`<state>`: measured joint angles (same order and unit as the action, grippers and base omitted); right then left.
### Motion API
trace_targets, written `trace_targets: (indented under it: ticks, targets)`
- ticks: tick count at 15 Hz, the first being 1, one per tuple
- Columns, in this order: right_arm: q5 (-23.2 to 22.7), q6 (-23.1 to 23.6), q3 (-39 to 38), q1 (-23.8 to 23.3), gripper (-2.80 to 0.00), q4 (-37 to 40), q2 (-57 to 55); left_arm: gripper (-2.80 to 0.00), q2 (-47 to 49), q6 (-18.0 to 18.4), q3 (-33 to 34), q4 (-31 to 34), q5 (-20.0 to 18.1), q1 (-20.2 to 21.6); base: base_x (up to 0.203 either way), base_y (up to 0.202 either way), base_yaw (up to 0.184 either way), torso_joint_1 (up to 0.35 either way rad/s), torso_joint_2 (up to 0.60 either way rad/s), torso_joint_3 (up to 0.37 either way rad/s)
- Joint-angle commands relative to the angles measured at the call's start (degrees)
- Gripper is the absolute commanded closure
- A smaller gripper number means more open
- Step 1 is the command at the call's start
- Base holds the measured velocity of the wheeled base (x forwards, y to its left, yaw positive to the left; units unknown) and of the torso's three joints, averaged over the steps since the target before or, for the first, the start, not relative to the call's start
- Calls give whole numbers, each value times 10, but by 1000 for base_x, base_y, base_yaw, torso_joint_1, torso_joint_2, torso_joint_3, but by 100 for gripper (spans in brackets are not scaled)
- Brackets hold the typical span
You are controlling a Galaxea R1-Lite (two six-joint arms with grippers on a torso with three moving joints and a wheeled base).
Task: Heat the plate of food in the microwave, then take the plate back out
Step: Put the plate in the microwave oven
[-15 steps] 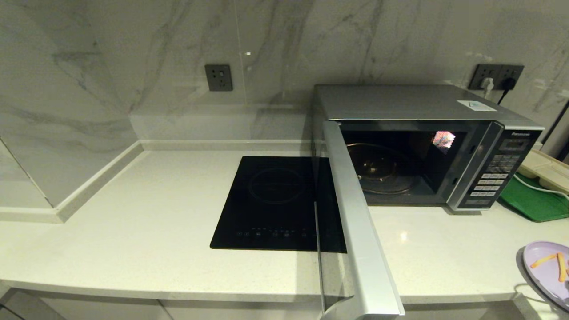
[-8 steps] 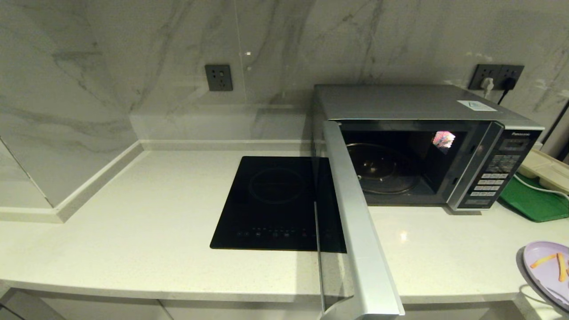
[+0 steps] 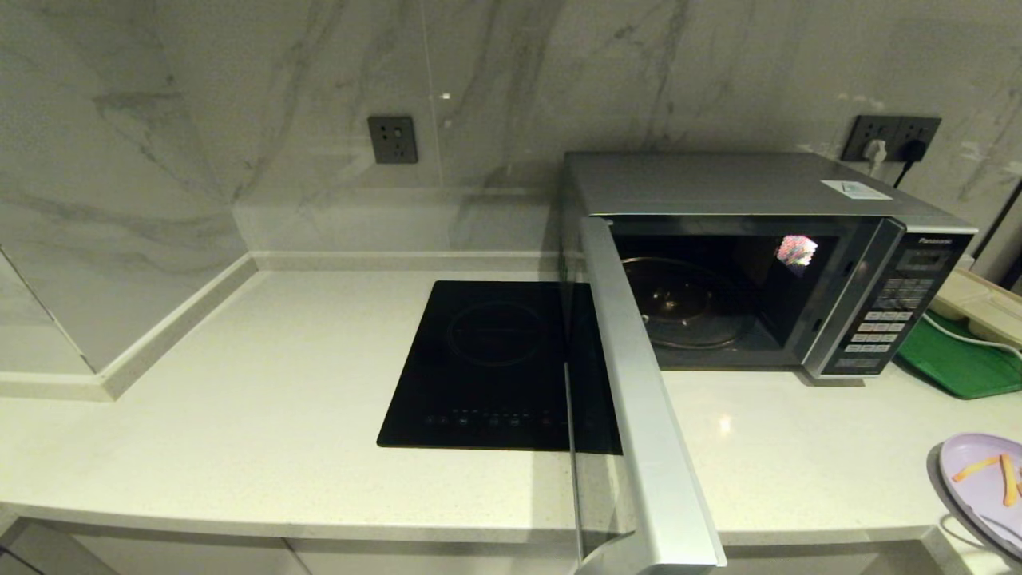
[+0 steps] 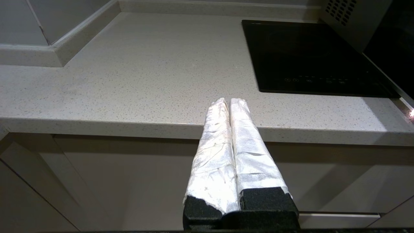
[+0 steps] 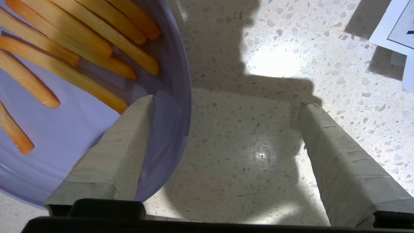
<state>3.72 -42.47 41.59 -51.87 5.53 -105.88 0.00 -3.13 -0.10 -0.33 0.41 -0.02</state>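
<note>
At the far right of the counter (image 3: 279, 383), the microwave (image 3: 742, 192) is standing with its door (image 3: 639, 415) swung wide open toward the near edge, its inside empty of food. Left of it, a black cooktop (image 3: 479, 359) is lying flush. On the near right corner, the plate (image 3: 978, 487) is sitting with fries (image 5: 106, 38) on it. Above its rim, the right gripper (image 5: 226, 106) is hanging with fingers wide apart, one over the plate, one over bare counter. Below the near edge, the left gripper (image 4: 228, 101) is resting, fingers pressed together.
</note>
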Motion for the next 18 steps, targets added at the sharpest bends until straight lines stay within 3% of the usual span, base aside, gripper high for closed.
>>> trace_targets:
  ticks: [1, 5, 6, 18]
  targets:
    - [1, -2, 1, -2, -280, 0, -3, 0, 0, 0, 0, 0, 0, 0, 0, 0, 0, 0, 0, 0]
    - [1, -2, -1, -2, -280, 0, -10, 0, 0, 0, 0, 0, 0, 0, 0, 0, 0, 0, 0, 0]
    - [1, -2, -1, -2, 0, 0, -10, 0, 0, 0, 0, -1, 0, 0, 0, 0, 0, 0, 0, 0]
    - [0, -3, -7, -6, 0, -1, -6, 0, 0, 0, 0, 0, 0, 0, 0, 0, 0, 0, 0, 0]
